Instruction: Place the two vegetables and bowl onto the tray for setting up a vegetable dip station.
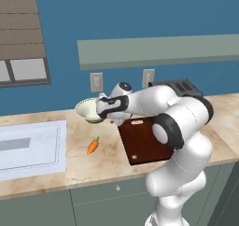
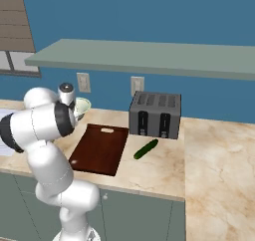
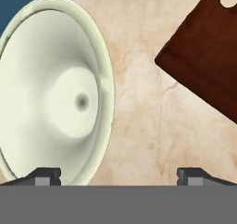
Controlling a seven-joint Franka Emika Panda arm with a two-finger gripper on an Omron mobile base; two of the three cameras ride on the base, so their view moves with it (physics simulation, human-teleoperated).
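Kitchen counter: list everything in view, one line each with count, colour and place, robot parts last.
bowl: one, pale green-white, on the counter left of the tray, near the wall.
carrot: one, orange with a green tip, on the counter between sink area and tray.
cucumber: one, dark green, on the counter right of the tray, in front of the toaster.
tray: one, dark reddish-brown, flat on the counter, nothing on it.
toaster: one, dark grey, against the wall.
sink area: one, white, at the counter's left end.
wall outlets: two, pale, on the blue wall.
shelf: one, grey-green, above the counter.
counter: one, beige marble.
tool: one, dark fingertips, open, beside the bowl's rim, holding nothing.
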